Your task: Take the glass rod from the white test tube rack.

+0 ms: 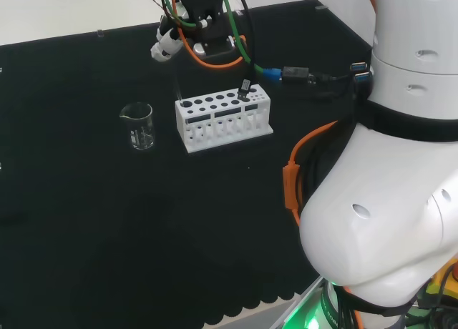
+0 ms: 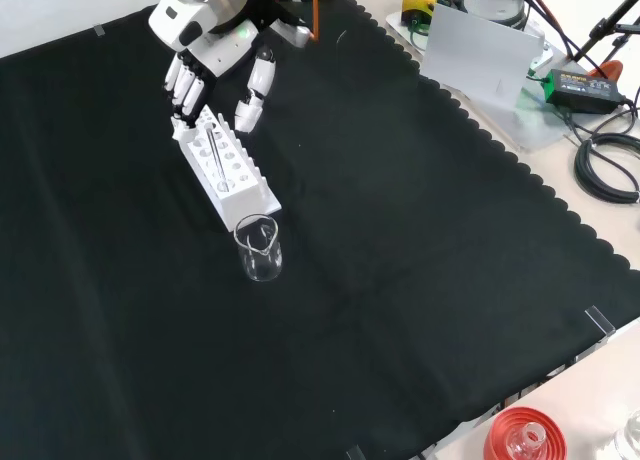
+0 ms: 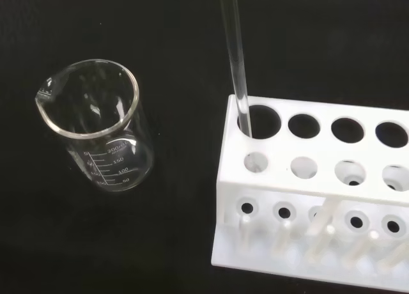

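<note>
Glass rod (image 3: 238,64) stands nearly upright in the end hole of the white test tube rack (image 3: 307,198), the hole nearest the beaker (image 3: 96,124), its long axis leaning slightly. Above the rack in the front view, the hand (image 2: 215,65) hangs with fingers relaxed, holding nothing.

The bench (image 2: 400,280) is covered with black cloth; a white rack (image 2: 225,170) and a beaker (image 2: 260,248) (clear glass) are seen upper left in the front view.
</note>
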